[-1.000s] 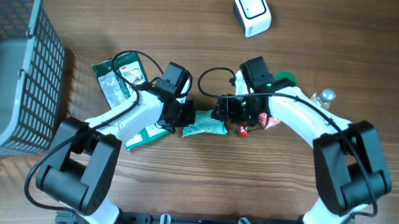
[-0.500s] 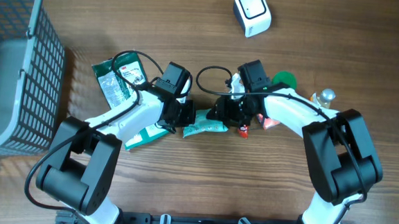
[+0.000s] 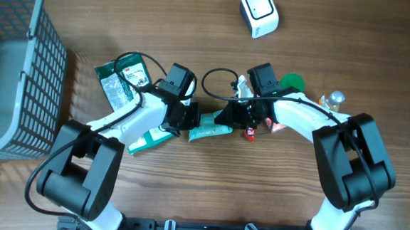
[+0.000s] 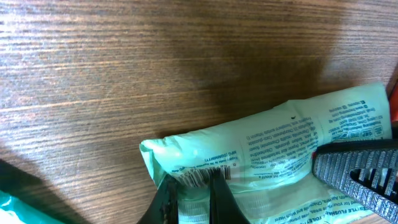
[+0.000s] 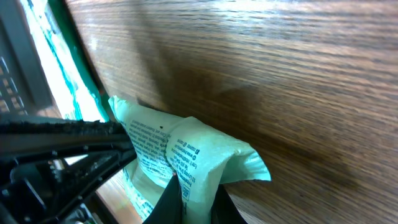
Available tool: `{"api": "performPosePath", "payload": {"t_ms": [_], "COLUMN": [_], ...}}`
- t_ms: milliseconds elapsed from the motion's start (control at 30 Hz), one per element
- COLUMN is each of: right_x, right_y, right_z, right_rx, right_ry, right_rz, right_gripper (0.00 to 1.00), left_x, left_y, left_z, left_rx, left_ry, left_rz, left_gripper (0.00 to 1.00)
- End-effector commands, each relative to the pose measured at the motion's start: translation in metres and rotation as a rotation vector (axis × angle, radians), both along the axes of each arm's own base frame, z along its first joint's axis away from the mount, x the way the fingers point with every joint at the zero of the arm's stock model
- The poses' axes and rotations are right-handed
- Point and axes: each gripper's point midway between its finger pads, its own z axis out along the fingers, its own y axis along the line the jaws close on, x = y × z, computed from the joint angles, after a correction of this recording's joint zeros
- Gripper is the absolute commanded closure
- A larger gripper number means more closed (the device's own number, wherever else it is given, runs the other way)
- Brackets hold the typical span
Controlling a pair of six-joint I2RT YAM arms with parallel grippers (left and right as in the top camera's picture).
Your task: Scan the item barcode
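Note:
The item is a pale green soft packet (image 3: 210,132) with printed text, held just above the wooden table between both arms. My left gripper (image 3: 190,119) is shut on its left end. In the left wrist view the fingers (image 4: 193,193) pinch the packet (image 4: 273,143) right at its barcode (image 4: 202,174). My right gripper (image 3: 227,118) is shut on the right end. The right wrist view shows its jaws (image 5: 198,199) squeezing a fold of the packet (image 5: 199,149). The white scanner (image 3: 258,13) stands at the table's far edge, well apart from the packet.
A grey mesh basket (image 3: 8,67) fills the left side. A green-white packet (image 3: 146,140) lies by the left arm. A red item (image 3: 250,134), a green cap (image 3: 290,82) and a small clear bottle (image 3: 334,100) sit near the right arm.
The right gripper has moved a little left and closed on the packet's right end. The left gripper has kept its grip and place.

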Motion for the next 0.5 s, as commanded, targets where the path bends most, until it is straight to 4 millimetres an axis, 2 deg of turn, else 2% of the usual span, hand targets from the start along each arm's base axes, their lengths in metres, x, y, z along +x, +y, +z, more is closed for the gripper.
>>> {"api": "performPosePath", "payload": {"t_ms": [0, 67, 133, 200, 233, 300, 333, 367, 400, 433, 467], "right_x": [-0.004, -0.003, -0.004, -0.004, -0.004, -0.004, -0.004, -0.004, -0.004, -0.005, -0.006], "right_y": [0.003, 0.003, 0.003, 0.003, 0.003, 0.003, 0.003, 0.003, 0.003, 0.003, 0.003], "right_z": [0.010, 0.012, 0.011, 0.011, 0.011, 0.011, 0.011, 0.011, 0.011, 0.011, 0.012], "right_rx": [0.000, 0.002, 0.002, 0.002, 0.002, 0.001, 0.001, 0.001, 0.001, 0.002, 0.007], "right_ry": [-0.100, -0.107, -0.108, -0.107, -0.107, -0.103, -0.103, -0.103, -0.102, -0.097, -0.094], "right_rz": [0.084, 0.084, 0.086, 0.086, 0.086, 0.085, 0.086, 0.085, 0.085, 0.084, 0.085], "right_gripper": [0.96, 0.95, 0.96, 0.96, 0.96, 0.96, 0.96, 0.96, 0.96, 0.95, 0.96], "left_x": [0.012, 0.033, 0.057, 0.080, 0.091, 0.103, 0.108, 0.109, 0.108, 0.107, 0.104], "left_y": [0.007, 0.015, 0.030, 0.052, 0.070, 0.101, 0.127, 0.143, 0.162, 0.169, 0.175], "left_z": [0.012, 0.042, 0.075, 0.106, 0.121, 0.137, 0.141, 0.141, 0.138, 0.137, 0.136], "left_rx": [0.009, 0.004, 0.021, 0.043, 0.073, 0.134, 0.192, 0.224, 0.248, 0.253, 0.260], "left_ry": [-0.005, -0.073, -0.164, -0.265, -0.323, -0.392, -0.416, -0.417, -0.400, -0.392, -0.380], "left_rz": [0.034, 0.071, 0.123, 0.191, 0.242, 0.324, 0.388, 0.425, 0.467, 0.483, 0.496], "left_gripper": [0.96, 0.96, 0.96, 0.96, 0.94, 0.90, 0.84, 0.73, 0.53, 0.40, 0.17]}}
